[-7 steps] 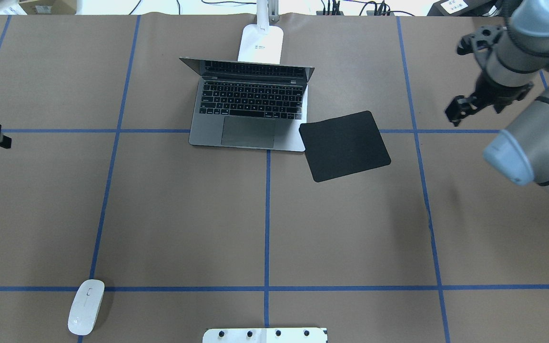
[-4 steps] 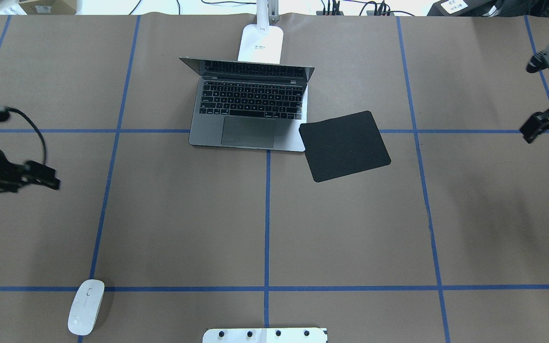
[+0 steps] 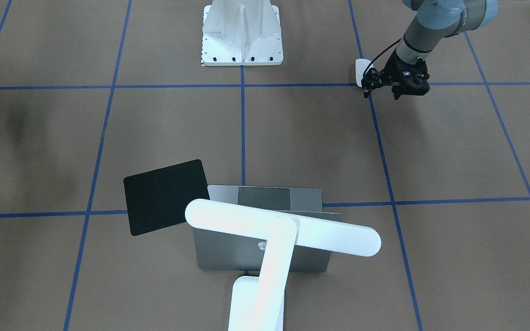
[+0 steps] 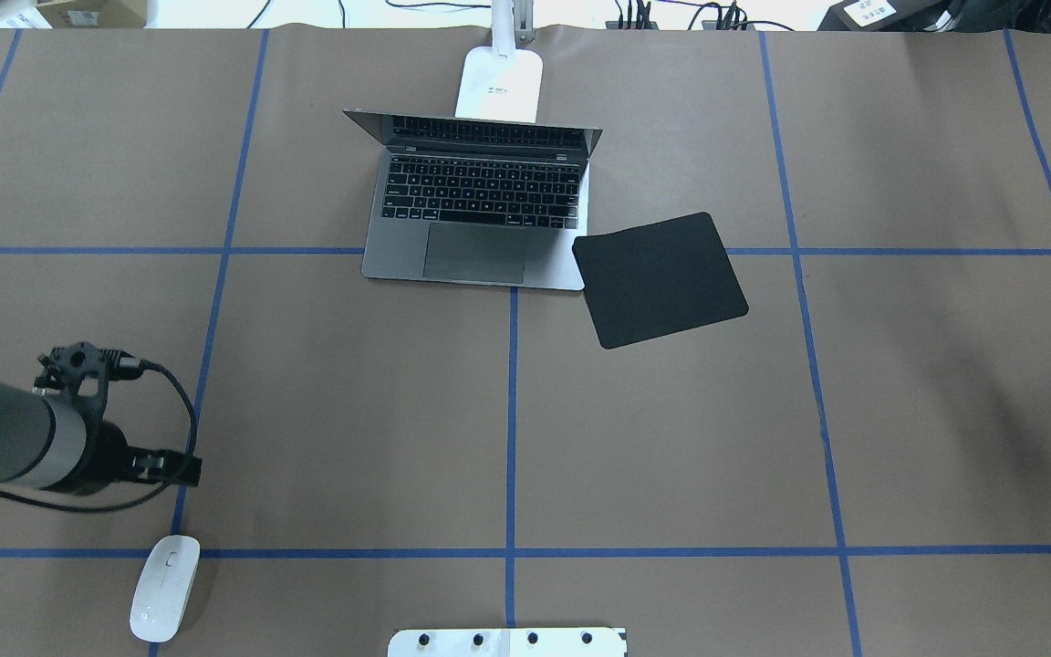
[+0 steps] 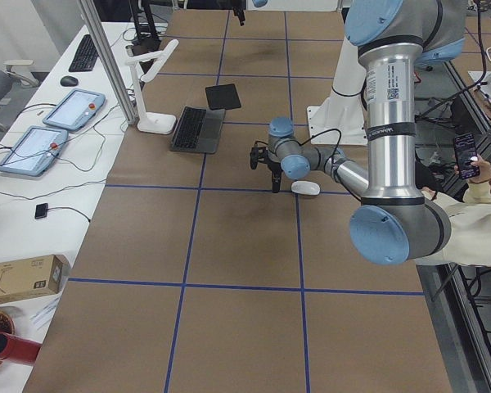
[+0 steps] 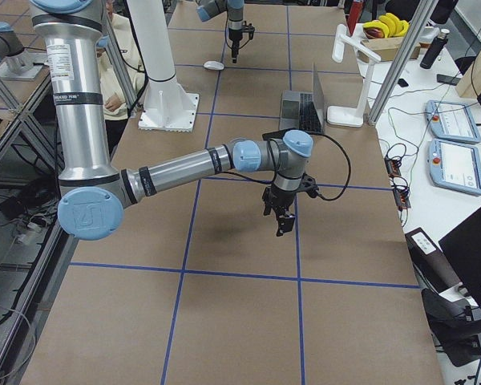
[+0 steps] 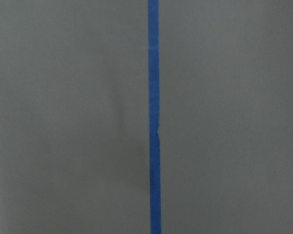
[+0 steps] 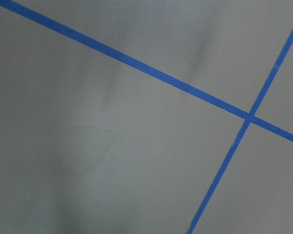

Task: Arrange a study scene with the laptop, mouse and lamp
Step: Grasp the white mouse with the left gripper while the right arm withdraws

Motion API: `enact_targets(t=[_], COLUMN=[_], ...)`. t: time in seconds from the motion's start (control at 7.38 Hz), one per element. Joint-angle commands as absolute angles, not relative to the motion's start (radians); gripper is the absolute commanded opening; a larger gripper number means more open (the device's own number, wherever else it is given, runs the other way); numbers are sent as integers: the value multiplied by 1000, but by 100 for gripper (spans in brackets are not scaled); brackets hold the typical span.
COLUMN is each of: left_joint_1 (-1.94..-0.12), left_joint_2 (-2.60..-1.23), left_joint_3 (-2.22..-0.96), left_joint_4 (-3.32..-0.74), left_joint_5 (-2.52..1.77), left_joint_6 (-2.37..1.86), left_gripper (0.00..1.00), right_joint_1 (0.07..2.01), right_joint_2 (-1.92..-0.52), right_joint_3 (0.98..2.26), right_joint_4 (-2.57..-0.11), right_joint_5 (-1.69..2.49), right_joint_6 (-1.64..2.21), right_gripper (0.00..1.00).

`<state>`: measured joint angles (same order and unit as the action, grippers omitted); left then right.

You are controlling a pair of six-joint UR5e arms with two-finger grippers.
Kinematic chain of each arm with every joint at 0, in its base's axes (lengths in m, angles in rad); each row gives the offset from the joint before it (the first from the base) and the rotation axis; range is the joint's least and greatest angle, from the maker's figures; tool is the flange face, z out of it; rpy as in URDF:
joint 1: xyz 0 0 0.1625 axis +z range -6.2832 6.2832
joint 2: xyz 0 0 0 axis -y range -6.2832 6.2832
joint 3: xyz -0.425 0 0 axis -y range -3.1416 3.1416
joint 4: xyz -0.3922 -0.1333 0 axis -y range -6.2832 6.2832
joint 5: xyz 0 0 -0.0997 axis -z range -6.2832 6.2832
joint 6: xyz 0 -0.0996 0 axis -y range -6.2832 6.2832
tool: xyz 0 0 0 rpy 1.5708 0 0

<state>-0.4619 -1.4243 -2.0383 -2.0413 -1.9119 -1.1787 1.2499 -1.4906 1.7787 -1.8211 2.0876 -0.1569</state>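
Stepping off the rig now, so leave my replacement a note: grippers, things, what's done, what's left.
Left gripper: above the table just beyond the mouse, not touching it; open.
Right gripper: over the table's right side, open.
Done: laptop open, lamp behind it, black pad at its near right corner.
Left: mouse lies near the robot's left, probably goes on the pad.

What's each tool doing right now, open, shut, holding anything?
Left tool: open, holding nothing; the mouse lies untouched on the table.
Right tool: open, holding nothing.
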Motion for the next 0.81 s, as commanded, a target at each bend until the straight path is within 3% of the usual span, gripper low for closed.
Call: enact_targets(t=[0.0, 0.68], left_joint_1=[-358, -210], left_joint_2=[-1378, -1336], left_joint_3=[-2040, -2063], left_joint_4=[-2104, -2118], left_joint_5=[-1867, -1758], left_joint_6=[-1228, -1299], left_gripper=[100, 100], right_joint_1=[1272, 1282], right_joint_2=[-1494, -1499], right_joint_3=[1758, 1746], right_joint_4=[-1824, -1824], right_joint_5=[2092, 2092], right_joint_6=[-204, -219], right_gripper=[100, 100])
